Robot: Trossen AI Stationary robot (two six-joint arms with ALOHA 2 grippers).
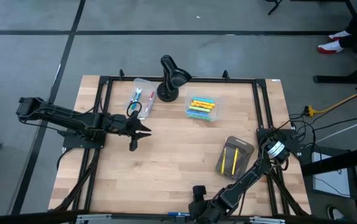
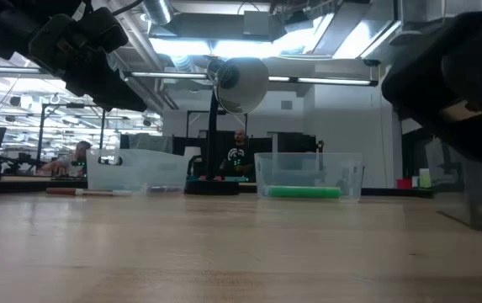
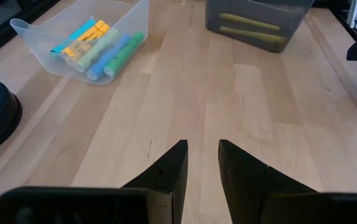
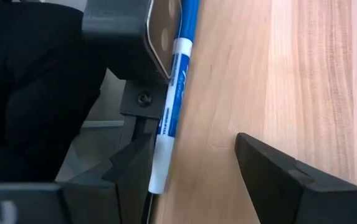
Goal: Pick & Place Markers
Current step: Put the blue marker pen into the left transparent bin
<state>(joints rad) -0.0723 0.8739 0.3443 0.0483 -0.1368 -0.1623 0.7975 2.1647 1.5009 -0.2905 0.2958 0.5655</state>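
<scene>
two clear tubs sit at the back of your bench, and going left to right you meet your left gripper first. it hangs over bare wood just in front of the left tub, its jaws narrowed to a slim gap with nothing between them, likely poised between picks. that tub holds a few thin pens, red and blue among them, though they're too small from above to count. next comes the black desk lamp, then the right-hand tub, where the fat markers lie side by side in yellow, blue and green, packed flat so they stay put. further right, a grey tray near the front carries two yellow sticks lying parallel. your right gripper is down at the front edge, jaws spread wide and empty, straddling a blue-and-white marker that lies along the bench edge, seemingly lined up for a grab.
</scene>
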